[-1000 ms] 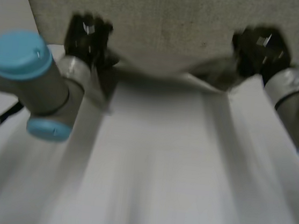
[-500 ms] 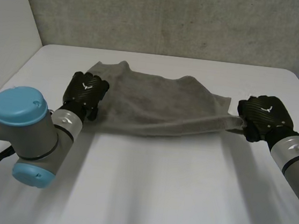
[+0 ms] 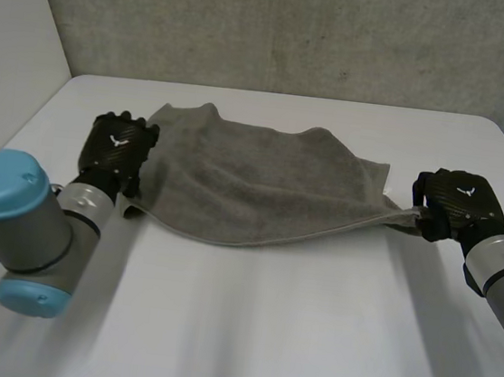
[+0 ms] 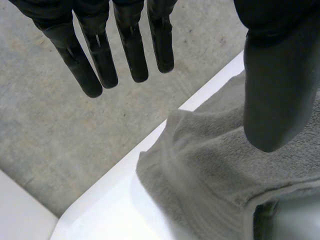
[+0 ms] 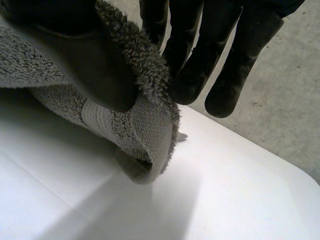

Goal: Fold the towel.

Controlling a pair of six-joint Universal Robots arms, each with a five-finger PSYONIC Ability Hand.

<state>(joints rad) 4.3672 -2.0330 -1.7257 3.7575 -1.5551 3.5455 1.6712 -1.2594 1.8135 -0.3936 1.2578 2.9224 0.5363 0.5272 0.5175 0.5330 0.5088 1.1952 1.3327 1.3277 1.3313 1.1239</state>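
Stretching across the far part of the white bench [image 3: 244,333], the grey towel [image 3: 261,185] lies mostly flat. The right hand [image 3: 458,205] pinches its near corner between thumb and fingers, probably to keep that edge taut for folding. The left hand [image 3: 118,148] rests at the opposite edge, its fingers [image 4: 132,55] straight and gripping nothing.

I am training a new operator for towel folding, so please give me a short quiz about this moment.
1. True or false: the left robot hand has its fingers curled round the towel.
2. Which robot hand pinches a towel corner? A) left B) right C) neither
3. Fill in: the table is ___ in colour.
Key: 1 false, its fingers are straight; 2 B, the right robot hand; 3 white.
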